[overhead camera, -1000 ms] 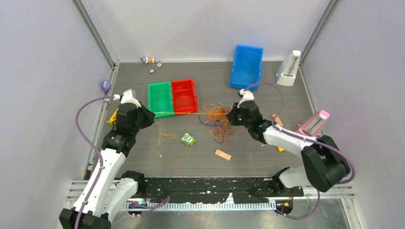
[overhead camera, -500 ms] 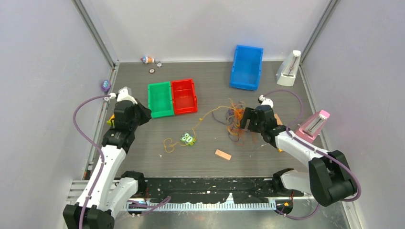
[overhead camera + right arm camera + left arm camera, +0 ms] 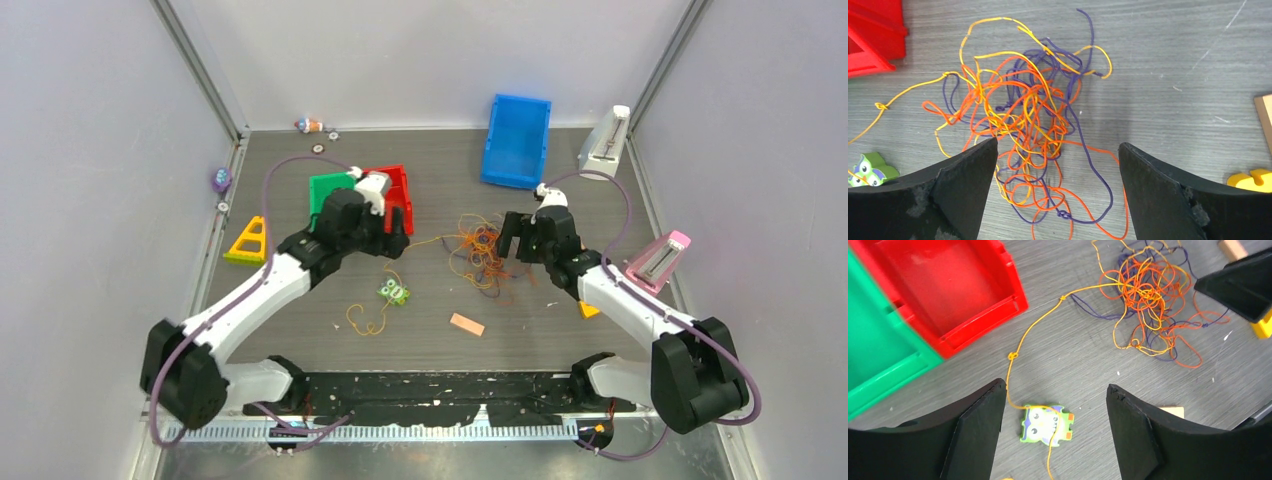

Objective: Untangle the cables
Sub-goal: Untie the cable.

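Left gripper (image 3: 1055, 388) and right gripper (image 3: 1058, 145) hover agape, flanking the cables (image 3: 478, 248)

And there are the cables (image 3: 478, 250): a loose, snarled heap of orange, yellow and dark purple strands lying flat on the desk (image 3: 560, 190), mid-field. One yellow strand trails out of the heap to the left, with two small knots along it, and ends in a curl nearer the front edge.
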Robot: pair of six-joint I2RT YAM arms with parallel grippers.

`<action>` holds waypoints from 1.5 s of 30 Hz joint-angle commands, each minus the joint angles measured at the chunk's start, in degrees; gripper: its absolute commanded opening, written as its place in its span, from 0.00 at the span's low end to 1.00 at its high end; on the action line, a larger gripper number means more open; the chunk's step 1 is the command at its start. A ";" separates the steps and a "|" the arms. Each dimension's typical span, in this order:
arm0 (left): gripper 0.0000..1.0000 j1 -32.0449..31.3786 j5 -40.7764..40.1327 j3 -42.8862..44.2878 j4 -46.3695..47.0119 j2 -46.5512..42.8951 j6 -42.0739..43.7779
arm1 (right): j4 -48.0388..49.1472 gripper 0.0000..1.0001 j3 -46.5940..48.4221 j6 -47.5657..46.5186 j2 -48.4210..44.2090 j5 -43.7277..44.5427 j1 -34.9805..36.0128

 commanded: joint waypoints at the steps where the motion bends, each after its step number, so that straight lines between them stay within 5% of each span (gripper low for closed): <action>1: 0.75 -3.40 -2.79 8.45 2.26 10.45 6.22 | 1.21 0.95 4.65 -1.29 -0.22 -2.62 0.04; 11: 0.76 -6.82 -6.01 21.13 -6.64 27.42 12.75 | 0.67 0.95 15.84 -2.88 13.56 -5.49 4.48; 21: 0.76 -6.66 -8.45 13.71 -1.96 21.55 11.31 | -1.28 1.00 23.91 0.69 31.87 5.34 7.17; 23: 0.76 -6.54 -8.29 12.67 -1.48 20.60 11.14 | 0.19 0.76 23.42 0.85 33.60 3.28 7.17; 24: 0.77 -6.43 -8.16 12.17 -1.28 20.24 11.11 | 1.79 0.51 22.93 0.63 33.72 1.99 7.17; 26: 0.77 -6.24 -7.82 11.10 -0.70 19.40 11.37 | 6.66 0.22 19.30 0.02 31.95 -4.05 7.17; 28: 0.77 -5.99 -6.51 9.91 0.41 18.62 12.01 | 11.74 0.08 16.32 -0.35 28.20 -9.61 7.17; 34: 0.77 -5.96 2.77 5.90 6.23 15.53 16.80 | 11.25 0.06 13.05 -4.40 18.79 -23.80 7.17; 45: 0.73 -5.94 4.97 -0.91 13.95 9.35 20.78 | 5.60 0.06 11.90 -6.45 7.08 -30.21 7.17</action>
